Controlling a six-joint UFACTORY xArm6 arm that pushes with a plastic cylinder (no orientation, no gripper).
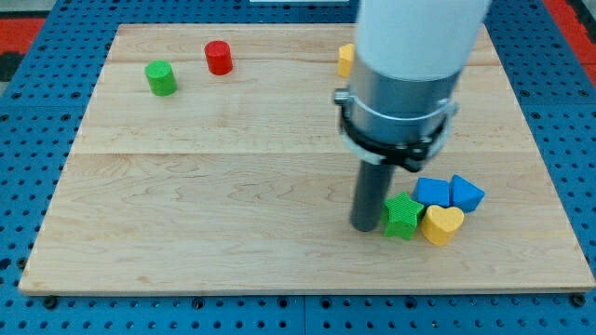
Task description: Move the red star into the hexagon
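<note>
No red star shows in the camera view; the arm's wide body may hide it. A yellow block (345, 60), which looks like the hexagon, peeks out from behind the arm at the view's top centre. My tip (365, 227) rests on the board just left of a green star (402, 217), touching or nearly touching it. A round red block (218, 58) stands at the view's top left, far from the tip.
A yellow heart (441, 224) sits right of the green star, with a blue cube (431, 191) and a blue triangle (466, 194) just above them. A round green block (160, 77) stands at the top left. The wooden board (186, 214) lies on a blue pegboard.
</note>
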